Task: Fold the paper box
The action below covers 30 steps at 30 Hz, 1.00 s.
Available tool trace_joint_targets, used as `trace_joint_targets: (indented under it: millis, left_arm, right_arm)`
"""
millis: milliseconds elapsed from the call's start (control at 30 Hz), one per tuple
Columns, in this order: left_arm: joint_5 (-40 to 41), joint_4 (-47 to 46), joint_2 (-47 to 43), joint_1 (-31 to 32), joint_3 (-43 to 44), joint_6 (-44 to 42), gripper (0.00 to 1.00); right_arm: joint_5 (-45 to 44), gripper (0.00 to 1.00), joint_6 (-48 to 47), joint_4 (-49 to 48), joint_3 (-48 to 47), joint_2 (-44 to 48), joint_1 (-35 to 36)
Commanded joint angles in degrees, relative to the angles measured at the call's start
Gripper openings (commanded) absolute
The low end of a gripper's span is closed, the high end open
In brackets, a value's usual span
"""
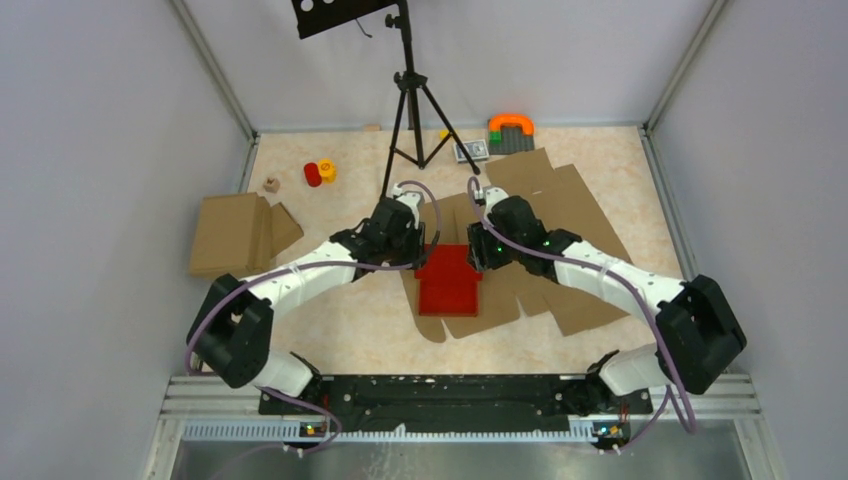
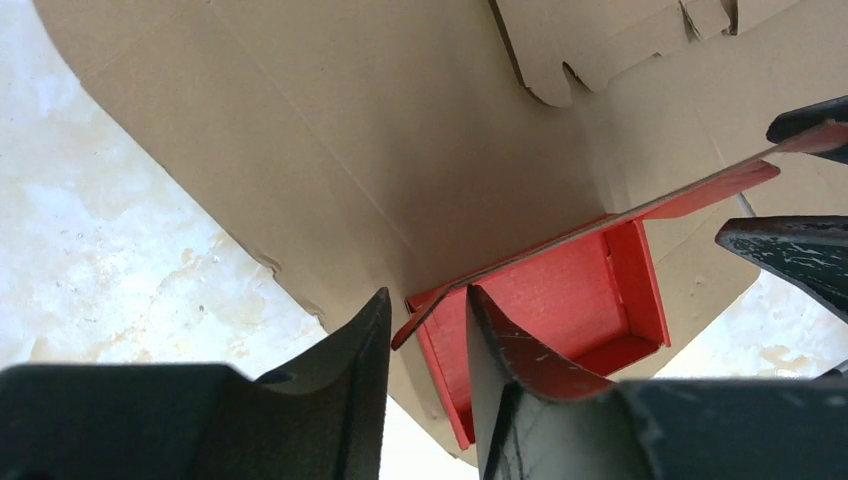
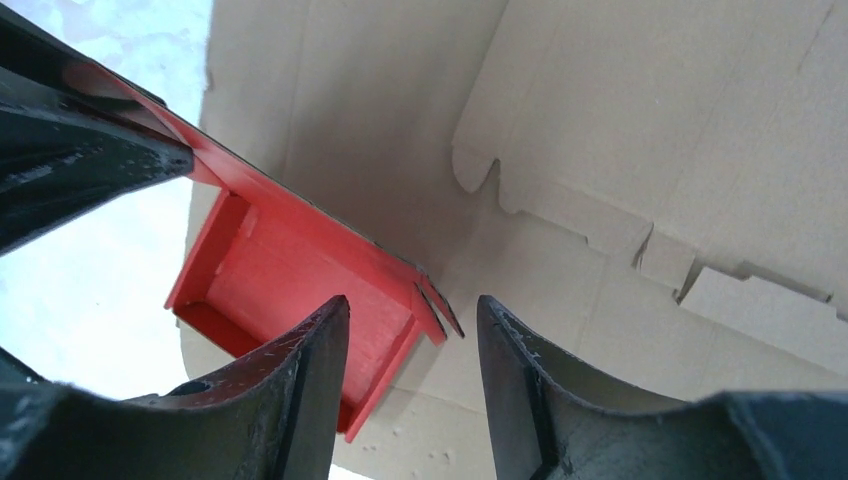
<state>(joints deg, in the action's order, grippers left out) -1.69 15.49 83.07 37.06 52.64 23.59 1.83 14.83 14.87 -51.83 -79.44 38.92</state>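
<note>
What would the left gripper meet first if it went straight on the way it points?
The paper box: its raised flap edge sits between the fingers of the left gripper. The brown cardboard sheet lies behind; depth unclear.

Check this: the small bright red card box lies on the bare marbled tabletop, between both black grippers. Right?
No: the red card box lies on a flat brown cardboard sheet, between the left gripper and right gripper; the top external view shows this.

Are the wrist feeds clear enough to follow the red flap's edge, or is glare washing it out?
Left wrist: the paper box flap edge is crisp, and the only glare is on the bare table. Right wrist: much the same, with the table blown out white at left and the red edge sharp. Top external: even light, soft shadows, no blur.
</note>
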Motion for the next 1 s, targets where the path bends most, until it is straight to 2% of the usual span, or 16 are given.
trace_joint_targets:
  millis: [0, 100, 267, 333, 433, 500, 733, 967]
  left_arm:
    - [-2.1, -0.2, 1.2, -0.3, 3.3, -0.8, 0.32]
    - [-2.4, 0.0, 1.4, -0.3, 3.6, -0.7, 0.23]
    - [-4.4, -0.4, 2.0, -0.3, 3.8, -0.1, 0.1]
    - [-5.7, -0.4, 2.5, -0.3, 4.2, 0.8, 0.05]
    - [-6.0, -0.1, 2.9, -0.3, 4.4, 3.4, 0.02]
    - [-5.6, -0.2, 2.7, -0.3, 4.2, 5.7, 0.0]
    - [-1.5, -2.7, 0.8, -0.1, 2.6, 11.6, 0.0]
    - [3.3, -4.4, -1.1, 0.1, 4.8, 9.0, 0.0]
  right_arm:
    - [-1.6, 0.49, 1.7, 2.9, -3.8, -1.5, -0.5]
    - [-1.7, 0.46, 2.1, 3.9, -4.2, -2.3, -0.5]
    - [0.4, 0.24, 3.7, 3.7, -4.4, -3.1, -0.8]
    - [1.6, 0.18, 4.8, 3.0, -4.4, -3.0, -0.7]
    - [1.4, 0.04, 8.7, 2.0, -4.4, -2.8, -0.8]
    - [1.7, 0.0, 11.0, 1.2, -4.4, -2.7, -0.7]
    - [0.6, 0.0, 15.9, -6.8, -1.1, -1.0, 0.0]
    - [-10.0, 0.0, 13.4, -11.6, -1.2, 1.0, 2.1]
